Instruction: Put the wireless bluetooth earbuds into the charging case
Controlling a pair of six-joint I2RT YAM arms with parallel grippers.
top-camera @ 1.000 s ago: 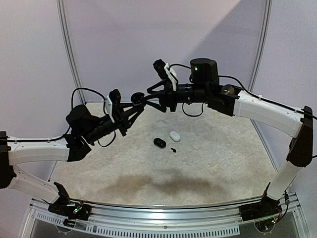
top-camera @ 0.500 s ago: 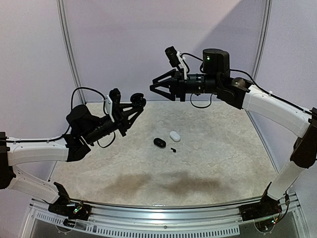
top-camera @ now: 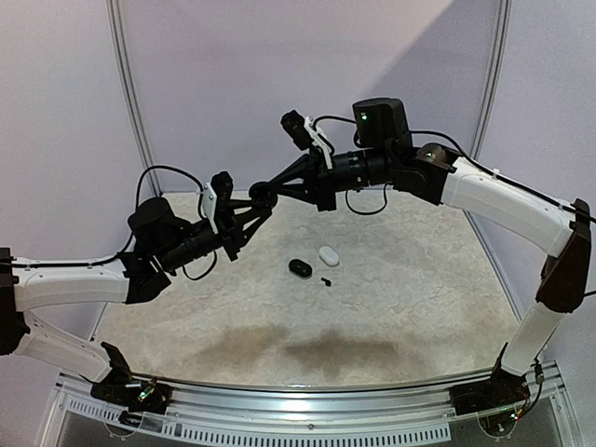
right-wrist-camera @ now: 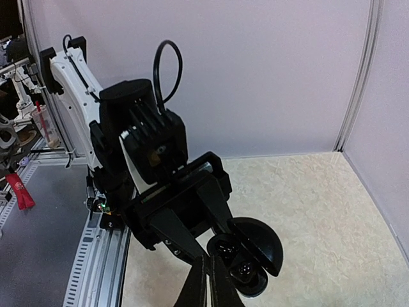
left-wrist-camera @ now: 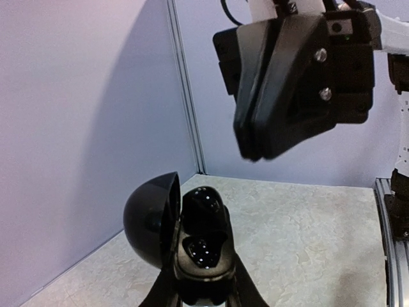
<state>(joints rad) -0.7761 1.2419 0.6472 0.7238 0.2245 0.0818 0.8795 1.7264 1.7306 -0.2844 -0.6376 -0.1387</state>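
Note:
My left gripper (top-camera: 251,205) is shut on the open black charging case (left-wrist-camera: 199,256) and holds it in the air, lid (left-wrist-camera: 150,217) swung out to the left. A glossy black earbud (left-wrist-camera: 204,208) sits in the case's upper socket. I cannot tell whether the lower socket is filled. My right gripper (right-wrist-camera: 212,276) is shut with nothing showing between its fingers, its tips right at the case's rim (right-wrist-camera: 252,262). In the left wrist view the right gripper (left-wrist-camera: 252,150) hangs just above the case. A tiny loose black earbud (top-camera: 325,280) lies on the table.
A black oval case (top-camera: 299,267) and a white oval case (top-camera: 329,254) lie mid-table beside the loose bud. Both arms meet high above the back left of the beige mat (top-camera: 419,298). Pale walls close in behind and on both sides.
Half a second ago the right gripper was pulled back up to the right with open jaws. It has since come back down to the case and shut. The left arm has barely shifted.

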